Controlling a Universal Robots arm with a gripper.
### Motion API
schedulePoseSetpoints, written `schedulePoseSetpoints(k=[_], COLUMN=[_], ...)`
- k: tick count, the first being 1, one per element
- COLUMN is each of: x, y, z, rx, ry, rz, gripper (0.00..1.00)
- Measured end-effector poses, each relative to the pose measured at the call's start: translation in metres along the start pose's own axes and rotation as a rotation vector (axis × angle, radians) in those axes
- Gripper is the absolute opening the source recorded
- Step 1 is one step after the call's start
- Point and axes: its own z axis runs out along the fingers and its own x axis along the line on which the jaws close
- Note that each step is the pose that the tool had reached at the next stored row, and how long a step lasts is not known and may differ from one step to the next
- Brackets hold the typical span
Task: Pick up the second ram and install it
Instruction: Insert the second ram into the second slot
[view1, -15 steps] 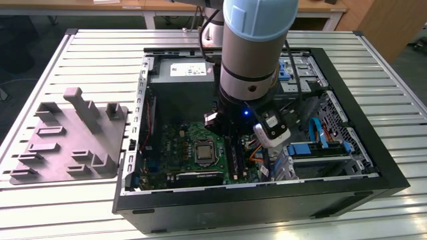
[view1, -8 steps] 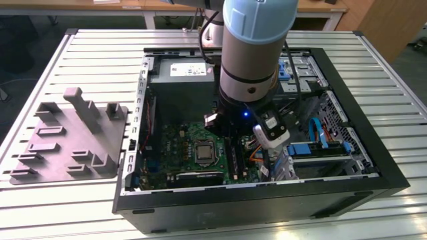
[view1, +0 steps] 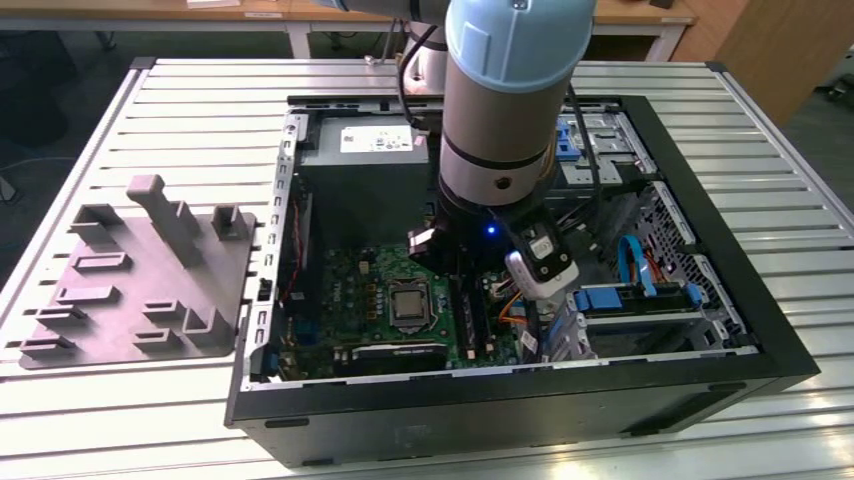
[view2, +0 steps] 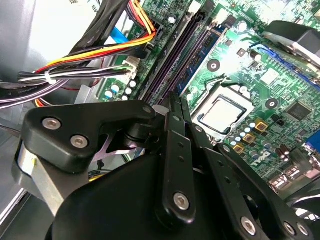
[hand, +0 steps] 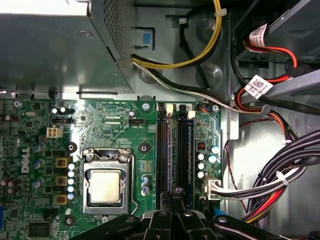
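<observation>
Second ram (hand: 183, 150) looks like it's sitting in its slot on the motherboard (hand: 115, 125) rather than out on the counter (view1: 200, 110). You can see the dark blue board edge running along the black slots in both wrist views (view2: 202, 52). So the pickup part seems done, but whether it's fully pushed down and latched, I honestly can't tell. The arm (view1: 514, 100) is reaching down into the open computer case (view1: 534, 410), with the gripper (hand: 176, 192) right at one end of the stick. Its jaws are pressed close together, though I can't make out if they're pinching the board or just resting on it. The grey fixture plate (view1: 134, 290) sits on the counter beside the case. Inside, the power supply (view1: 360, 170) is close by, cable bundles (hand: 280, 180) crowd the far side of the slots, and the CPU (hand: 105, 185) sits on the other side.
</observation>
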Motion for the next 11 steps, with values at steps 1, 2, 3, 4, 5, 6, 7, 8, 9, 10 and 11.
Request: schedulePoseSetpoints(k=[1, 2, 3, 4, 5, 6, 7, 8, 9, 10, 11], x=[0.0000, -0.0001, -0.0001, -0.0001, 0.0000, 0.0000, 0.0000, 0.0000, 0.0000, 0.0000, 0.0000], y=[0.0000, 0.0002, 0.0003, 0.0005, 0.0006, 0.0006, 0.0006, 0.0006, 0.0007, 0.0007, 0.0007], z=[0.0000, 0.0002, 0.0003, 0.0004, 0.0004, 0.0004, 0.0004, 0.0004, 0.0004, 0.0004, 0.0007], rx=[0.0000, -0.0004, -0.0007, -0.0010, -0.0011, -0.0010, -0.0008, -0.0008, -0.0009, -0.0009, -0.0009], ry=[0.0000, -0.0001, -0.0001, -0.0001, -0.0001, -0.0001, 0.0000, 0.0000, 0.0000, -0.0001, 0.0000], rz=[0.000, 0.000, 0.000, 0.000, 0.000, 0.000, 0.000, 0.000, 0.000, 0.000, 0.000], gripper=[0.11, 0.11, 0.11, 0.11, 0.11, 0.11, 0.11, 0.11, 0.11, 0.11, 0.11])
